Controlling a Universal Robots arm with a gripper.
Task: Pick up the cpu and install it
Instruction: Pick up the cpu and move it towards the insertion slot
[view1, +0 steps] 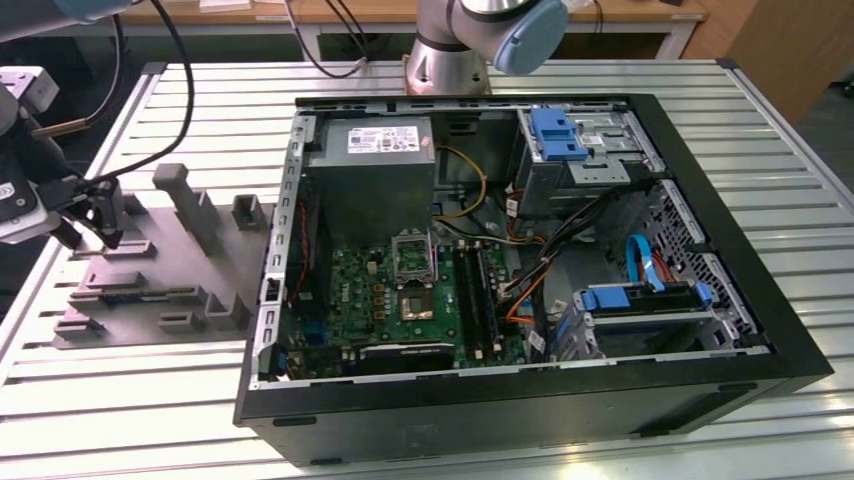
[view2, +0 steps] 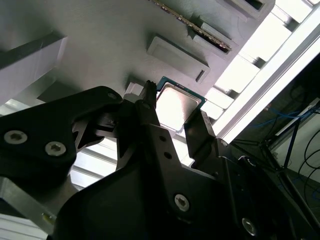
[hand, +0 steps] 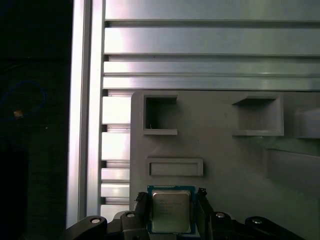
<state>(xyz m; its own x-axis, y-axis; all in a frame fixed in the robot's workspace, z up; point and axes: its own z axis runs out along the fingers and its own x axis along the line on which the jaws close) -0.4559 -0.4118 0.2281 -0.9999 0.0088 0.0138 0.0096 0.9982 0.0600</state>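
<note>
At the exterior view's left, my gripper (view1: 96, 232) hangs over the grey tray (view1: 174, 295). In both wrist views my fingers (hand: 141, 202) are drawn narrow, one pressed to each opposite edge of the cpu (hand: 171, 211) (view2: 176, 104). The cpu is silver side up at the tray, and I cannot tell whether it is lifted. To the right stands the open case (view1: 694, 200), with its green board (view1: 387, 300) and socket (view1: 414, 255) well apart from me.
</note>
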